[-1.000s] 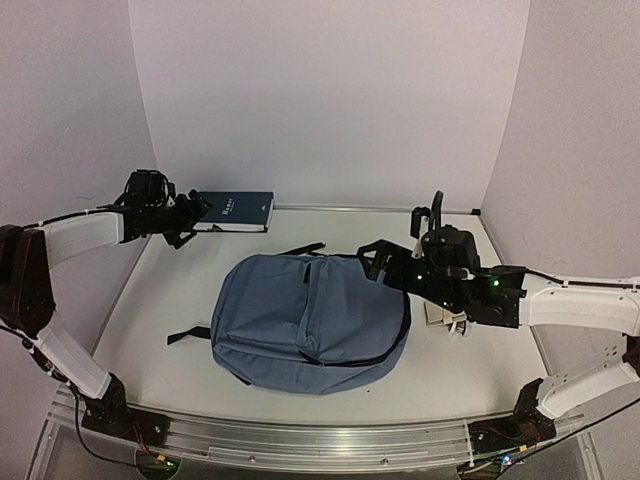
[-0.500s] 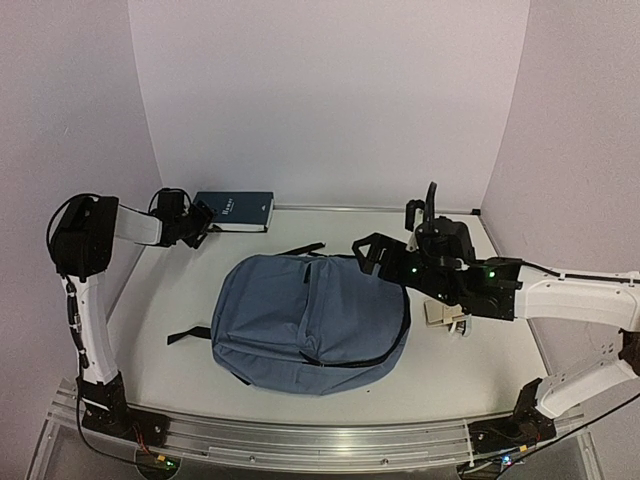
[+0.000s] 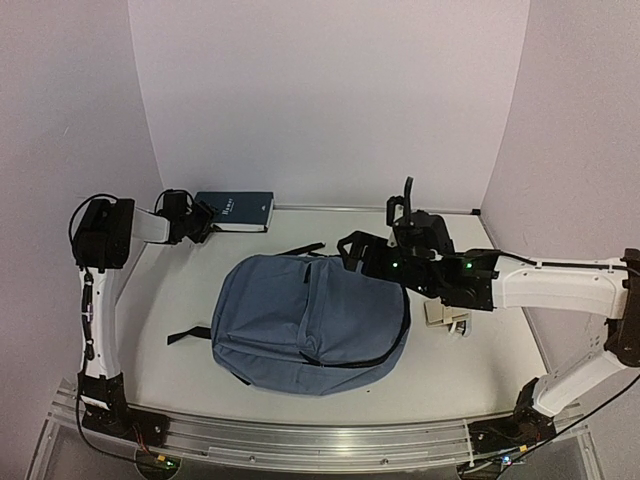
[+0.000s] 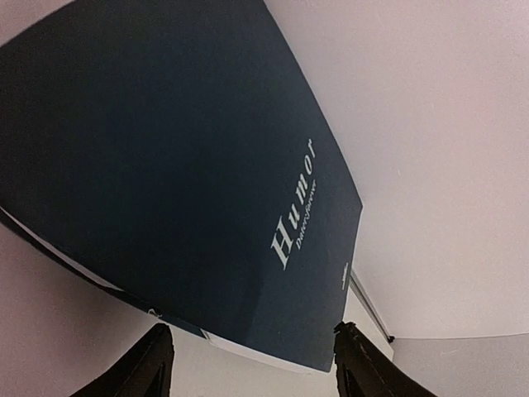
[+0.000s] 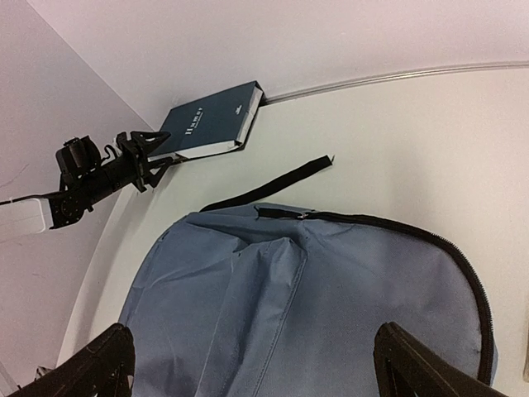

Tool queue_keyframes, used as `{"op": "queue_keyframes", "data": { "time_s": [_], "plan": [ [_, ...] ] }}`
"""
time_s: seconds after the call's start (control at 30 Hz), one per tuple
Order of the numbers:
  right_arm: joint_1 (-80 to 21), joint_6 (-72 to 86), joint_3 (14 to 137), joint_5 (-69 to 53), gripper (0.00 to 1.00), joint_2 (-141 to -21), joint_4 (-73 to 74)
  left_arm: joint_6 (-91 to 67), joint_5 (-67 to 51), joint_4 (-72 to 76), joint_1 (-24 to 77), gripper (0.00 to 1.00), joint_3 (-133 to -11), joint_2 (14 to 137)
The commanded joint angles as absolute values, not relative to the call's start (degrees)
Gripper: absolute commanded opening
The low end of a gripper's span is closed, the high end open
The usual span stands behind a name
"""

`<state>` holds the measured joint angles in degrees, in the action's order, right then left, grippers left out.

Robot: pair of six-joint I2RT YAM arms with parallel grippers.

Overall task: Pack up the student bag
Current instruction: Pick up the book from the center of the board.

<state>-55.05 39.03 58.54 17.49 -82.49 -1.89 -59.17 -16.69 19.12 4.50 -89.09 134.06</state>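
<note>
Now the student bag (image 3: 310, 315) lies flat, front pocket up, mid-table (image 3: 480, 370), and it has not shifted over the last second. Its black main zipper (image 5: 463, 265) runs round the far and right rim; whether it is parted I cannot tell. Over the bag's far-right edge hangs the right gripper (image 3: 355, 255), its fingers spread as wide as they go and holding nothing. It has crept leftward along that rim since a second ago, so it now looks down on the zipper line. Beyond the bag's far-left corner, against the back wall, sits the dark blue book (image 3: 235, 212), titled "Humor" and also unmoved. The left gripper (image 4: 256, 364) has pushed in toward the book's end while its arm folded upright, and its fingers have been drawing together. In the wrist view they sit one either side of the book's near corner with a gap showing, so the book is bracketed but not clamped. Just right of the bag, a small beige item (image 3: 445, 318) is half hidden under the right arm. Judgement: nothing is packed yet. The book pick-up is under way, and the right arm seems staged to open or steady the bag for it.
</note>
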Motion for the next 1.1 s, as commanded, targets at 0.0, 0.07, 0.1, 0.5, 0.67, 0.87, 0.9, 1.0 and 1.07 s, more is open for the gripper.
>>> {"op": "queue_keyframes", "data": {
  "time_s": [0.0, 0.07, 0.1, 0.5, 0.67, 0.87, 0.9, 1.0, 1.07],
  "plan": [
    [-54.4, 38.2, 61.1, 17.4, 0.98, -83.2, -2.3, -60.2, -18.4, 20.9, 4.5, 0.64, -92.8, 136.0],
    [-54.3, 38.2, 61.1, 17.1, 0.98, -83.3, -2.3, -60.1, -18.6, 20.3, 4.6, 0.61, -94.3, 137.2],
    [-54.2, 38.2, 61.1, 17.0, 0.98, -83.3, -2.2, -60.0, -18.5, 19.8, 4.6, 0.59, -95.1, 137.7],
    [-53.2, 38.5, 61.3, 16.1, 0.98, -84.6, -2.3, -61.1, -19.0, 18.4, 4.6, 0.46, -99.7, 141.7],
    [-52.7, 38.4, 61.4, 15.7, 0.98, -85.1, -2.2, -62.4, -18.7, 20.7, 4.6, 0.33, -98.8, 141.6],
    [-52.4, 38.3, 61.6, 15.5, 0.98, -85.2, -2.2, -63.5, -17.4, 28.1, 4.6, 0.17, -93.0, 138.8],
    [-52.4, 38.3, 61.7, 15.4, 0.98, -85.1, -2.1, -63.3, -17.5, 28.6, 4.5, 0.14, -92.8, 138.7],
    [-52.3, 38.3, 61.6, 15.2, 0.98, -84.9, -2.2, -63.1, -18.5, 29.7, 4.5, 0.07, -92.4, 138.3],
    [-52.3, 38.3, 61.5, 15.3, 0.98, -84.7, -2.2, -63.3, -19.2, 31.0, 4.5, 0.04, -91.2, 137.3]
  ]
}}
